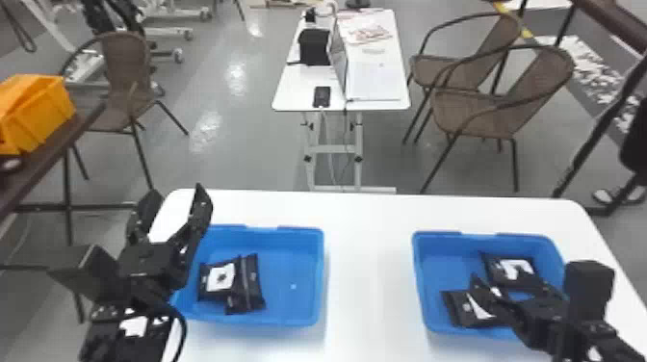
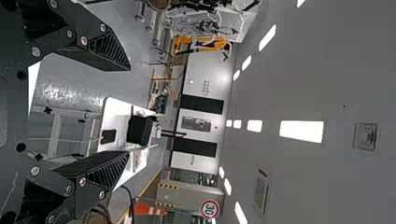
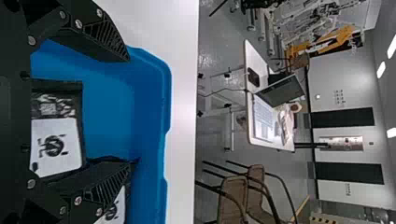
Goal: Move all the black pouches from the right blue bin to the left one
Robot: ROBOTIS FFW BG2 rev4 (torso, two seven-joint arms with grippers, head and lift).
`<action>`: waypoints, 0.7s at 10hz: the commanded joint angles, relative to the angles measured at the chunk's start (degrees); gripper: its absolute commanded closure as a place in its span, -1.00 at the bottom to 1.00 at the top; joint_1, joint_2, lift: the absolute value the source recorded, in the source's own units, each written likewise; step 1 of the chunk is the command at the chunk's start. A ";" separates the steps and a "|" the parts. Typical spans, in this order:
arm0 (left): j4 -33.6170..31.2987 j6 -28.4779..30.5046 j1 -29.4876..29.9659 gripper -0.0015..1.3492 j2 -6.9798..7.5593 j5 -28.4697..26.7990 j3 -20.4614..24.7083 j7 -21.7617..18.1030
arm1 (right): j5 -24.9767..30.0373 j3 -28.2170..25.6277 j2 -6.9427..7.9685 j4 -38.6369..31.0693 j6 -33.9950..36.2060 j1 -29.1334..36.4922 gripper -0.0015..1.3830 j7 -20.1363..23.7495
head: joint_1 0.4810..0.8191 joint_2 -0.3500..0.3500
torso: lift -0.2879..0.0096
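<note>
Right gripper (image 3: 129, 112) has its jaws spread over the right blue bin (image 1: 505, 237), where 2 black pouches lie, near pouch (image 1: 463, 313) and far pouch (image 1: 515, 270); left gripper (image 2: 129, 112) is also spread, beside the left bin (image 1: 298, 231) with 2 overlapping pouches (image 1: 246, 284) in it. Risk: 1 jaw sits across a pouch, so closing off-centre could skid on slick film, pinch only a label, or drag both. Pouches: glossy, crinkled, flat rectangles, white labels; bins: smooth, rigid-looking, round-cornered; surface (image 1: 370, 269): smooth white.
</note>
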 commanded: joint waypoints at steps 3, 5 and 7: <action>-0.09 0.06 0.07 -0.37 -0.15 0.10 -0.11 0.00 | 0.51 -3.81 0.00 7.39 0.42 -1.28 -0.64 2.32 | 0.27 0.04 | 1.00; -0.09 0.23 0.25 -0.37 -0.15 0.10 -0.03 0.00 | 2.01 -3.63 -0.09 10.38 0.51 -3.47 -0.64 2.84 | 0.27 0.00 | 1.00; -0.09 0.32 0.25 -0.36 -0.15 0.27 -0.11 0.00 | 4.73 -2.84 -0.09 13.80 1.04 -7.08 -0.64 3.81 | 0.27 0.00 | 1.00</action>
